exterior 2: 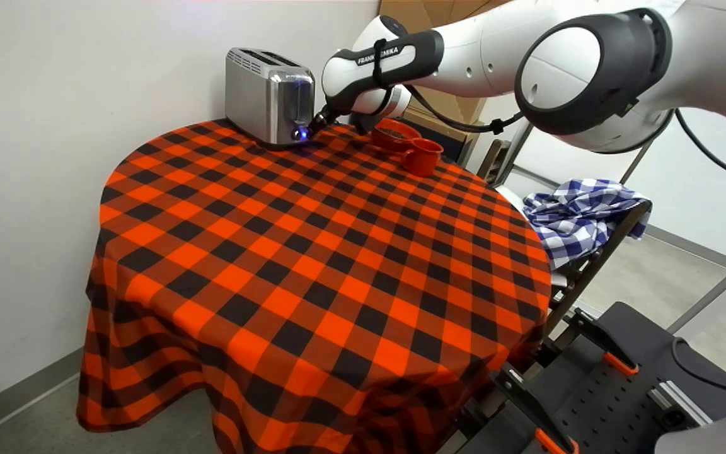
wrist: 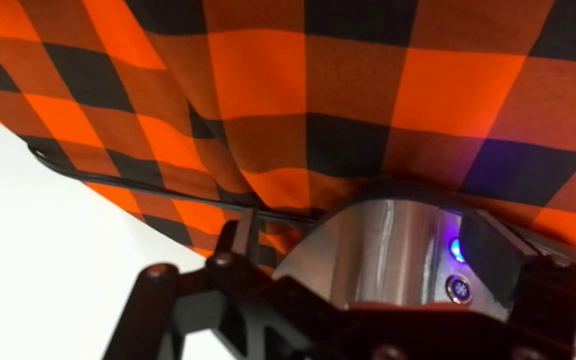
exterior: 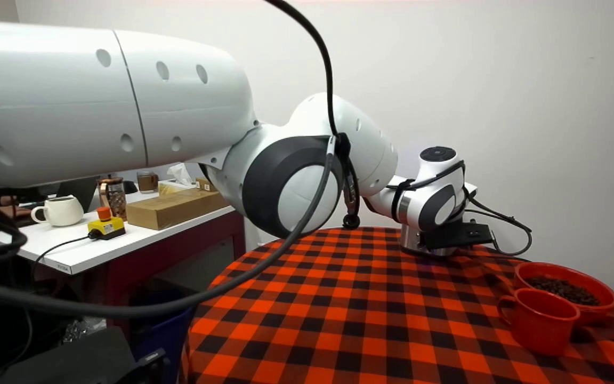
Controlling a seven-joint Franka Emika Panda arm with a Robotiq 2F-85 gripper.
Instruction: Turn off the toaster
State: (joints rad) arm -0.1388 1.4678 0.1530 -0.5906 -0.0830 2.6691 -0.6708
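Nearest in the wrist view, the Robotiq gripper (wrist: 368,242) has its two fingers (wrist: 493,262) spread well apart, with the rounded metal end of the two-slot toaster (exterior 2: 268,98) seen between them; whether either finger touches it cannot be told. The finger at right in that view partly covers a button glowing blue (wrist: 456,250), and a snowflake-marked button (wrist: 460,289) sits just beside that one. The toaster stands upright on the red-and-black checked tablecloth (exterior 2: 312,265), at its far edge near the white wall (exterior 2: 86,75). A black cord (wrist: 148,189) runs across the tablecloth up to the toaster. In both exterior views a red mug (exterior: 544,322) stands on it, with a red bowl (exterior: 597,313) of coffee beans (exterior: 563,289) just beside. Farther off, blue-and-white gingham fabric (exterior 2: 580,211) lies bunched in an exterior view, and a white desk (exterior: 88,252) bears a yellow emergency-stop box (exterior: 107,228), a white mug (exterior: 63,212), a long cardboard box (exterior: 168,209) and a copper-framed French press (exterior: 115,200).
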